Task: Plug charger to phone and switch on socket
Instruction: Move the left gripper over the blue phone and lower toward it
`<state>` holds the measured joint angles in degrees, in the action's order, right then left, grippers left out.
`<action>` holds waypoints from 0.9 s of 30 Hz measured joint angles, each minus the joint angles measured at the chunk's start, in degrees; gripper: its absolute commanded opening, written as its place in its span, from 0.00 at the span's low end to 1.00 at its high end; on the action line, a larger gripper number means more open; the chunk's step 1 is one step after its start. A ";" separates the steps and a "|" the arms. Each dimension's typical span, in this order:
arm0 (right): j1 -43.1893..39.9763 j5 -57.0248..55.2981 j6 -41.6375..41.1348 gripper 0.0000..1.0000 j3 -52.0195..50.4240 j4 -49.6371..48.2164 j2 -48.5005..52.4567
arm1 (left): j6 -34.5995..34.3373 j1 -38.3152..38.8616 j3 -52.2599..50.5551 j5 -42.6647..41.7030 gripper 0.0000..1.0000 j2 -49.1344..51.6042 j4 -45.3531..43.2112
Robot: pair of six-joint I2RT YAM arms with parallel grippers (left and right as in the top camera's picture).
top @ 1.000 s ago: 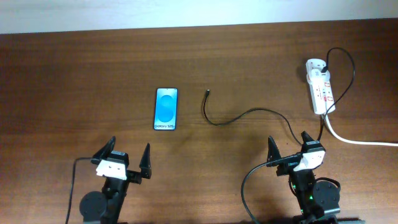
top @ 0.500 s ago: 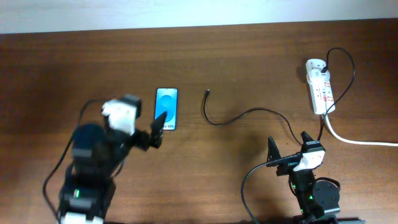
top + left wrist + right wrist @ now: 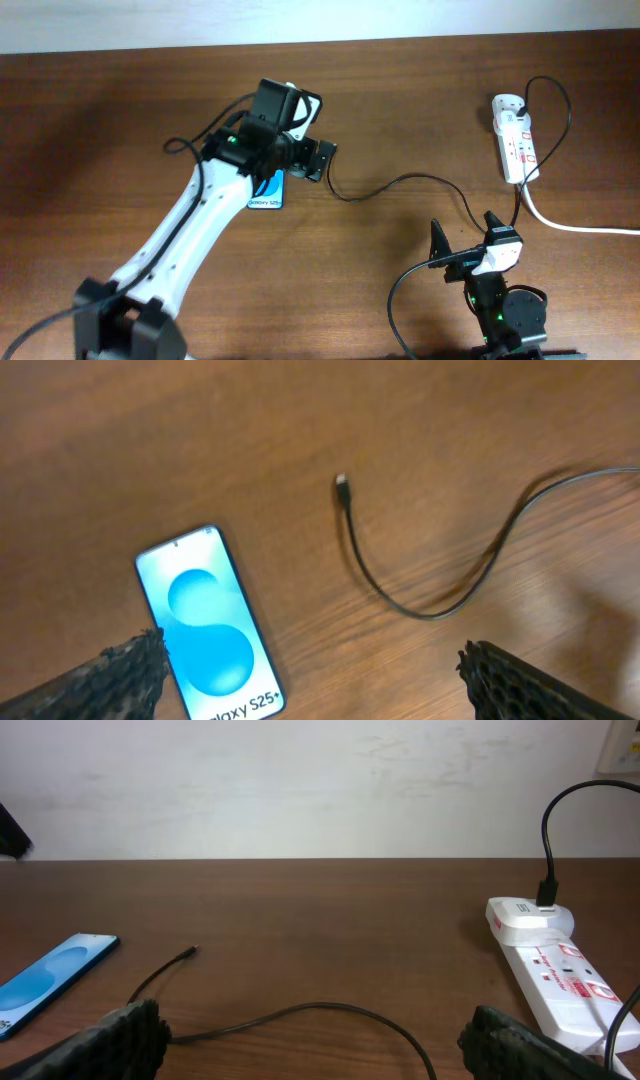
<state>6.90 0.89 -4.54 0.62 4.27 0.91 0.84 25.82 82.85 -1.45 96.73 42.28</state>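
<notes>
Left gripper (image 3: 310,665) hovers wide open and empty above the phone (image 3: 205,625) and the charger (image 3: 430,616).

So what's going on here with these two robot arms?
The left arm's open gripper hovers above the slim blue-screened smartphone and the small plug ending the thin black charger cable, touching neither. The cable runs to the white power strip on the right. The right gripper rests open near the brown wooden table edge, holding nothing.
</notes>
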 measured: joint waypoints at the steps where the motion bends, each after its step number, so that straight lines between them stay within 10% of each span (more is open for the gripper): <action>1: 0.00 0.00 0.00 0.98 0.00 0.00 0.00 | 0.00 0.00 0.15 0.02 0.99 1.57 0.42; 27: 0.00 0.00 0.00 0.98 0.00 0.02 0.00 | -16.70 -9.84 5.03 0.90 0.99 17.46 3.56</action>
<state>6.90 0.89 -4.54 0.62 4.29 0.91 -15.86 15.99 87.88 -0.56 114.19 45.84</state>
